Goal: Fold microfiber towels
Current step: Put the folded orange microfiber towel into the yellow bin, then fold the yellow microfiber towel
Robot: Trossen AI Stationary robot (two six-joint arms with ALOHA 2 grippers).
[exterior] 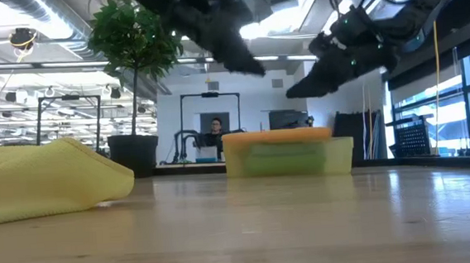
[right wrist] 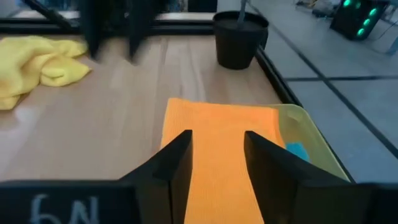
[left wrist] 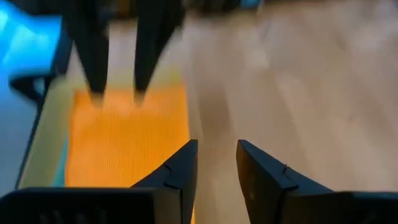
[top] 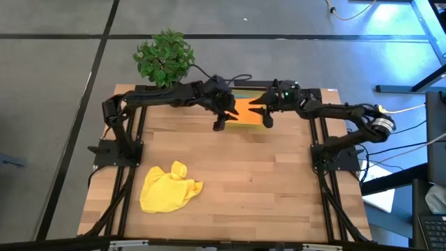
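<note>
Hovering over the orange towel (top: 249,110) atop the yellow bin (exterior: 342,153), your left gripper (top: 221,123) and right gripper (top: 265,120) both show narrow, empty gaps

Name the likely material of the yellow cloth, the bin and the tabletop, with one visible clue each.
Yellow cloth: soft matte fabric, probably microfiber; it lies crumpled in folds.
Bin: translucent yellowish plastic; its contents show through.
Tabletop: light wood planks, smooth; grain and seams show.
</note>
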